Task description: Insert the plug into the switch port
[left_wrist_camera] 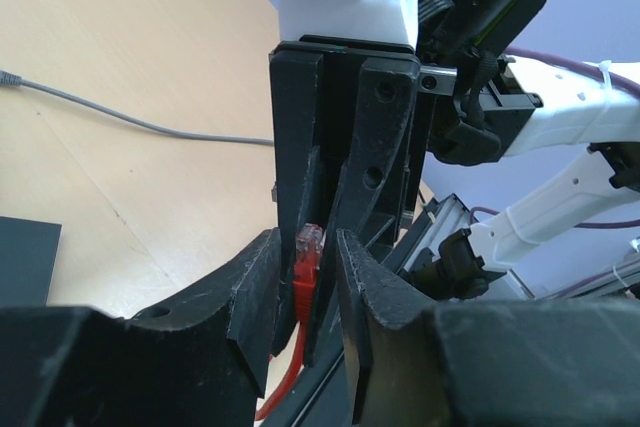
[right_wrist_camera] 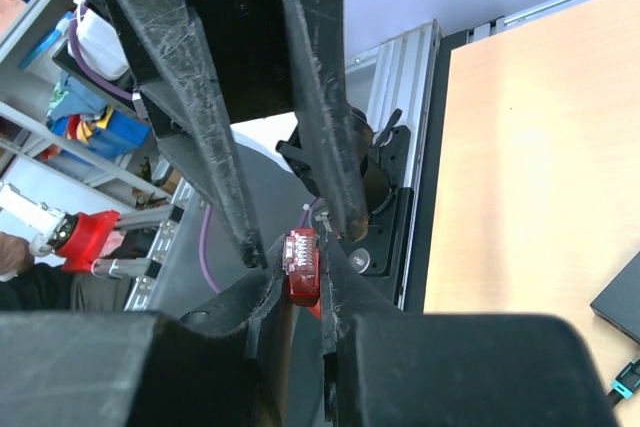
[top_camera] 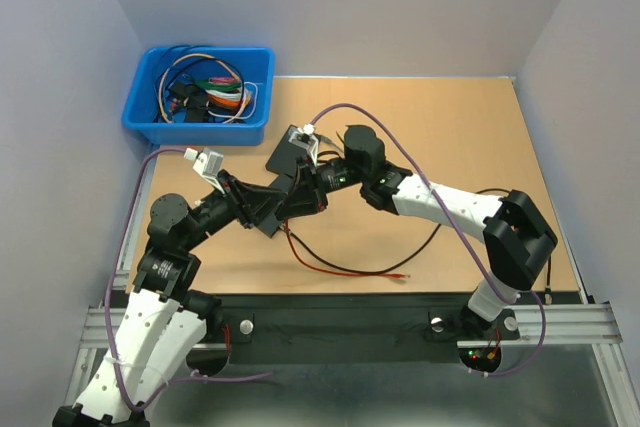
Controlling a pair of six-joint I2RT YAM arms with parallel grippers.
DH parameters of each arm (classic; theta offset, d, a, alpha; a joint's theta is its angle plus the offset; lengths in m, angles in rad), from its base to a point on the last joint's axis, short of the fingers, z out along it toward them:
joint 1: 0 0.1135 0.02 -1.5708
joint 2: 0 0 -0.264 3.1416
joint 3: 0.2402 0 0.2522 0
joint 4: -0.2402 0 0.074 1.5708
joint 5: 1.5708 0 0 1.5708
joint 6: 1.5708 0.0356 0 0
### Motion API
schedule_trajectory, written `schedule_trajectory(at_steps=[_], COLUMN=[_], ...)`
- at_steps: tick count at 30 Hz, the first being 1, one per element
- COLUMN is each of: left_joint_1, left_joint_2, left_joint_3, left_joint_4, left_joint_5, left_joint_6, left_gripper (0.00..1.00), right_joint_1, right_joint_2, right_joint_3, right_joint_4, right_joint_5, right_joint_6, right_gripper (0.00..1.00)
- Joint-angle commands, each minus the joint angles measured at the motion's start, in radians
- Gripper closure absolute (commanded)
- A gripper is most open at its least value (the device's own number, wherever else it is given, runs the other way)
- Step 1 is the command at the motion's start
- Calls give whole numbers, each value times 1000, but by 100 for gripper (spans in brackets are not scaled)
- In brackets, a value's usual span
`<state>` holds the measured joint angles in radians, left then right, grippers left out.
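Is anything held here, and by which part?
The right end effector pinches the red plug by the sides of its body. The left end effector flanks it, with no clear grip.

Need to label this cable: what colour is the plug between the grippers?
Red. The plug shows best in the right wrist view.

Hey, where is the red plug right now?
In the right wrist view, the red plug sits low in the centre, pinched in the right gripper, with the left gripper straddling it from above.
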<state>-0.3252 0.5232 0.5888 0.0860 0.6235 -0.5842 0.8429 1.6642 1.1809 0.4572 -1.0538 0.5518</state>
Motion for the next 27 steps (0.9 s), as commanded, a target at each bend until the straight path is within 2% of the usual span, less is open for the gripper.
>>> schedule_trajectory(at_steps=[1,13,16,20,21,22,23,27], left_joint_1=[-3,-3,-3,-3,-3,-3,-3,-3], left_joint_2=[-6,-9,-6,4,8,12,12,6], left_joint_3=[12,-30,-43,-56,-63,-64,-66,-66], left_joint_4=[51,95,147,187,196,207,215,233], left_joint_5=[-19,24,53,74,81,87,88,87], left_joint_6=[11,-20,-42,-62,-66,-72,-78,-94], left_gripper=[60,68,70,82,92,97,100,100], right_joint_1=[12,12,12,24,28,30,31,31], right_joint_2=[-24,-17,-17,-12,-12,-12,-12,-27], right_joint_3=[-10,-10,-18,-15,-14,-15,-17,-30], right_joint_4=[75,116,138,164,166,166,166,164], right_joint_5=[-18,-29,-37,-48,-48,-48,-49,-37], right_joint_6=[16,43,65,82,80,82,82,77], right_gripper=[100,100,100,100,100,99,100,100])
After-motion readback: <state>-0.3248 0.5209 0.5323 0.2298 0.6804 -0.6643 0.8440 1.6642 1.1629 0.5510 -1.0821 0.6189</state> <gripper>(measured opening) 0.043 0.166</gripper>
